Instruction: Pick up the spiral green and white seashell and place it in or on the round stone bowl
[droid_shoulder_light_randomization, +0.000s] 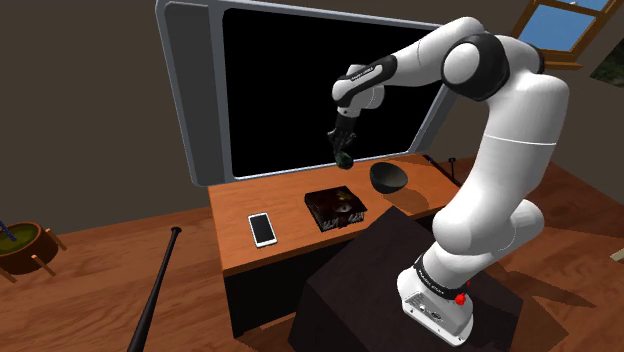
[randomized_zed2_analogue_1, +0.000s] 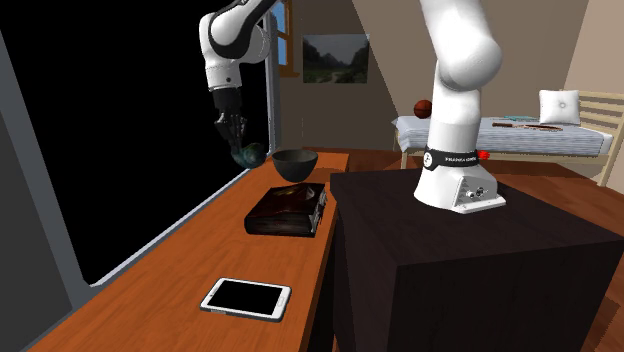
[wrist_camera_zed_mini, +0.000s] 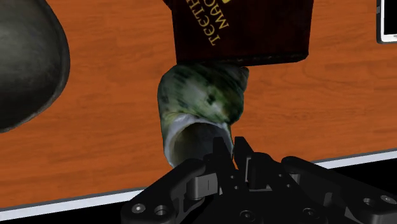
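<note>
You are looking at a bedroom in a home. A bed (randomized_zed2_analogue_1: 520, 132) carries a white pillow (randomized_zed2_analogue_1: 560, 105) and a reddish ball (randomized_zed2_analogue_1: 423, 108). A framed landscape picture (randomized_zed2_analogue_1: 335, 58) hangs on an upright wall, and a window (droid_shoulder_light_randomization: 565, 25) sits nearby. A baseball bat (droid_shoulder_light_randomization: 158, 290) lies on the wooden floor (droid_shoulder_light_randomization: 90, 300) beside a wooden worktop (droid_shoulder_light_randomization: 290, 250).

The shoulder camera sits high behind the stand (droid_shoulder_light_randomization: 360, 290), which lies at the lower right of its view, and faces 11 o'clock over the desk (droid_shoulder_light_randomization: 295, 245). The second exterior camera stands low at the desk's end, looking along it — tablet (randomized_zed2_analogue_1: 246, 297) nearest. The wrist camera looks down, close above the desktop. All three share the book (droid_shoulder_light_randomization: 336, 208) and the bowl (droid_shoulder_light_randomization: 389, 177).
</note>
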